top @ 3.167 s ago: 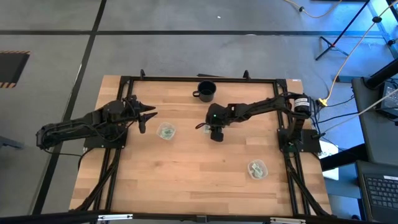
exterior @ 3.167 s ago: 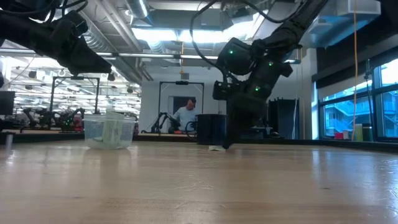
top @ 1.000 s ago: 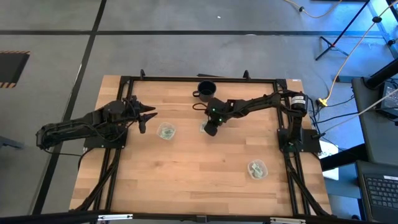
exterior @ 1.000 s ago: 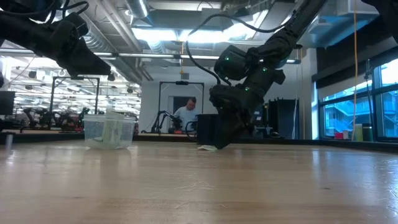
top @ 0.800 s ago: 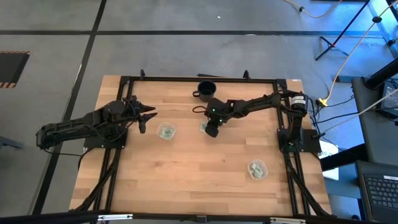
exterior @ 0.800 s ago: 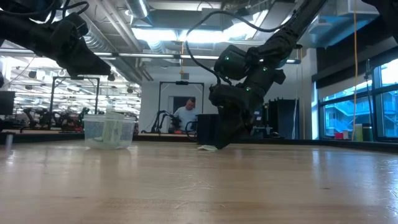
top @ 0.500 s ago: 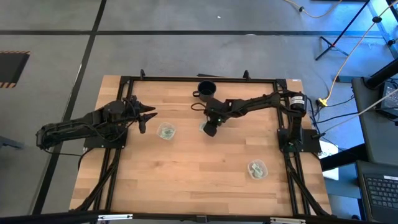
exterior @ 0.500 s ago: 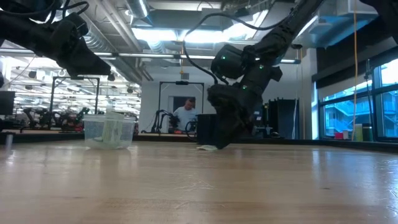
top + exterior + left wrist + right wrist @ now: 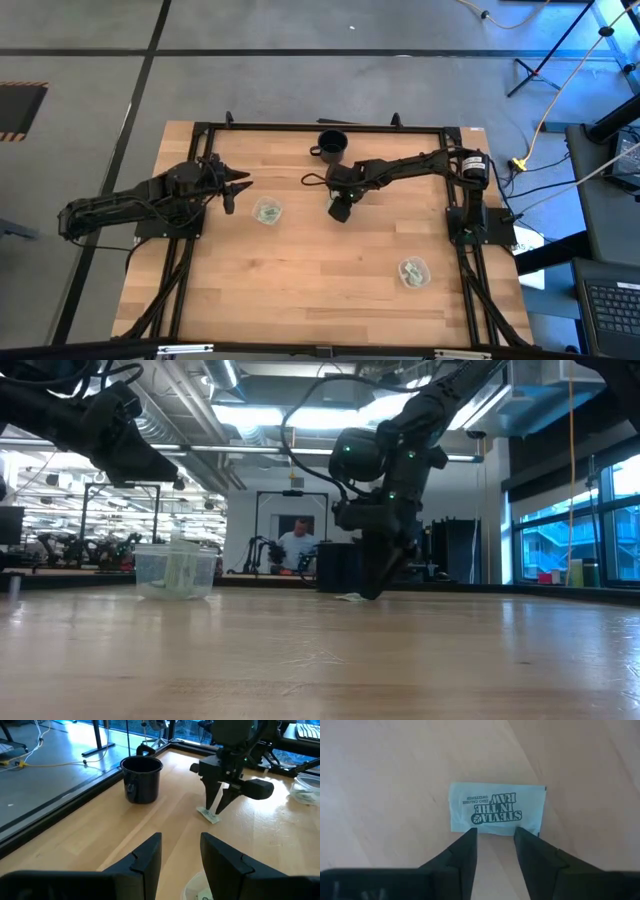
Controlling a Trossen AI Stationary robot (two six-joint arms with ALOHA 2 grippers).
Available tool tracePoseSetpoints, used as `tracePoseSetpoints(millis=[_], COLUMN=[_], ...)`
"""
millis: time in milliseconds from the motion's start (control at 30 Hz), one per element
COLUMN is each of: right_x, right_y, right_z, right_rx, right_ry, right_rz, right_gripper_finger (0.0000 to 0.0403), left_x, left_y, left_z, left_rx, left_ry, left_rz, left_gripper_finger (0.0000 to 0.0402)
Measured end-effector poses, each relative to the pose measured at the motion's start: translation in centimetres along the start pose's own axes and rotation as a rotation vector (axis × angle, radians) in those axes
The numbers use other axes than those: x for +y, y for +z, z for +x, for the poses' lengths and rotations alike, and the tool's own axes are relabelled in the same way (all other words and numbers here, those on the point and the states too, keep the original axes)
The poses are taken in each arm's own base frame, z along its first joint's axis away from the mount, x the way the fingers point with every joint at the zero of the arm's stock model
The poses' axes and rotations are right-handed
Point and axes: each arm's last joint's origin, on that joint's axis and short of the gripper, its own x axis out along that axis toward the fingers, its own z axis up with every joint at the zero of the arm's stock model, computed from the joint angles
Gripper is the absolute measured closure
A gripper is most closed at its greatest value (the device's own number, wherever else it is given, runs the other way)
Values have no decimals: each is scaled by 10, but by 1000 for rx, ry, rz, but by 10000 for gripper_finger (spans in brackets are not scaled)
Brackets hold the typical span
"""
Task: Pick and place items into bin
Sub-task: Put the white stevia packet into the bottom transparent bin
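One green-and-white packet [image 9: 495,814] lies flat on the wood near the table's middle, also seen in the left wrist view [image 9: 210,815] and the low view [image 9: 350,597]. My right gripper [image 9: 495,839] stands over it, open, fingers pointing down [image 9: 216,810], just right of the clear bin [image 9: 266,211]. That bin holds several packets. My left gripper [image 9: 238,185] waits open above the table left of the bin [image 9: 181,845]. My right gripper comes at the packet from above, its open fingertips [image 9: 466,840] low at one long edge [image 9: 495,832] of the flat-lying packet. I cannot tell whether they touch it.
A black mug [image 9: 331,146] stands near the far edge, behind the right gripper. A second clear container [image 9: 413,271] with packets sits toward the near right. Black frame rails run along the table's edges. A person shows in the room beyond.
My right gripper has swung from a slant to nearly upright over the packet and has turned at the wrist, staying low by the table. The left arm has kept still.
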Motion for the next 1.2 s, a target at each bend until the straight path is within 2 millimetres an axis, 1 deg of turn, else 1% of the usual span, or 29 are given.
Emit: tracePoseSetpoints(millis=[167, 333, 433, 500, 600, 767, 967, 1200], right_x=[-3, -3, -7, -11, -15, -19, -24, -27], right_y=[-8, -8, -9, -8, -8, -9, -20, -33], right_z=[0, 0, 0, -1, -1, -2, -5, -8], right_rx=[84, 94, 109, 124, 147, 182, 292, 416], right_ry=[-37, -40, -43, -16, 24, 27, -30, -104], right_rz=[-1, 3, 110, 203, 288, 373, 444, 459], right_gripper_finger=[264, 264, 265, 265, 265, 265, 265, 265], left_x=[0, -1, -1, -1, -1, -1, -2, -2], left_y=[0, 0, 0, 0, 0, -1, -1, -2], left_z=[0, 0, 0, 0, 0, 0, 0, 0], left_rx=[4, 7, 7, 7, 7, 9, 20, 36], left_ry=[-7, -21, -22, -22, -22, -26, -81, -83], left_rz=[-16, -17, -19, -20, -20, -47, -69, -68], left_gripper_finger=[272, 272, 272, 272, 272, 272, 272, 272])
